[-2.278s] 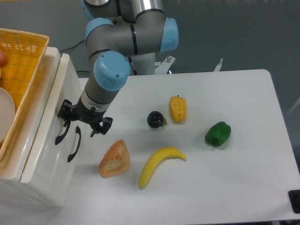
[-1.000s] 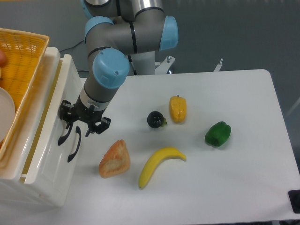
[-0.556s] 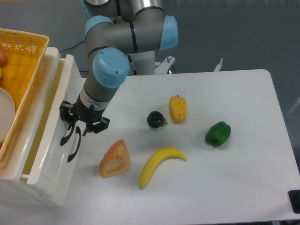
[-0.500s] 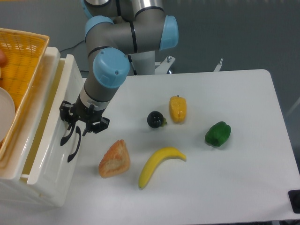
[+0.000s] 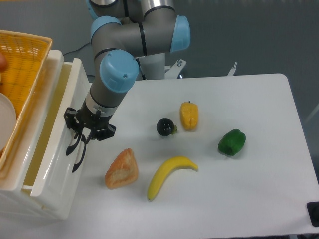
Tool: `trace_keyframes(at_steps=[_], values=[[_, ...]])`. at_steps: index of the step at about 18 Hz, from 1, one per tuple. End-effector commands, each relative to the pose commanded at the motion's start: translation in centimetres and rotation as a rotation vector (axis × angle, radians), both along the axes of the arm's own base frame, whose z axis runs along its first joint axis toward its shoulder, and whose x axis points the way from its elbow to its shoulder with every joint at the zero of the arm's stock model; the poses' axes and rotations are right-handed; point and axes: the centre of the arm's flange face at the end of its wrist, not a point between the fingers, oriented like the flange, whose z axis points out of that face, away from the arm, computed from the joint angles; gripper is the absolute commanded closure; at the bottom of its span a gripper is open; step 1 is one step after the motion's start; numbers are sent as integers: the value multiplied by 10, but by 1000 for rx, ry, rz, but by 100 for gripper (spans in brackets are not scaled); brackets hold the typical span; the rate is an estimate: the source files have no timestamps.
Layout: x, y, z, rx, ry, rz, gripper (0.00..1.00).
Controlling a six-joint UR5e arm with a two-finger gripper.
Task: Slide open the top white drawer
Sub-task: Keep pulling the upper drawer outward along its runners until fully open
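The top white drawer (image 5: 57, 167) stands at the left, partly slid out to the right, and its pale inside (image 5: 47, 132) shows behind the front panel. My gripper (image 5: 82, 132) is shut on the drawer's curved black handle (image 5: 71, 147), fingers pointing down and left. The lower drawer's black handle (image 5: 79, 158) shows just right of it. The lower drawer's front is mostly hidden by the top drawer's front.
A yellow wicker basket (image 5: 25, 59) with a white plate (image 5: 5, 124) sits on the drawer unit. On the white table (image 5: 239, 99) lie a bread piece (image 5: 122, 168), a banana (image 5: 169, 174), a dark round fruit (image 5: 165, 127), a yellow pepper (image 5: 189, 115) and a green pepper (image 5: 231, 142).
The gripper has hardly moved, and the top drawer has slid slightly further out, widening the gap that shows its inside.
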Motion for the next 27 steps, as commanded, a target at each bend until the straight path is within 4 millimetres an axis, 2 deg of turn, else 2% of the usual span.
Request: trace_keyframes(at_steps=[6,27], values=[[-3,-1,0,1,3,3,71],[-45,-19,0,2,14,66,73]])
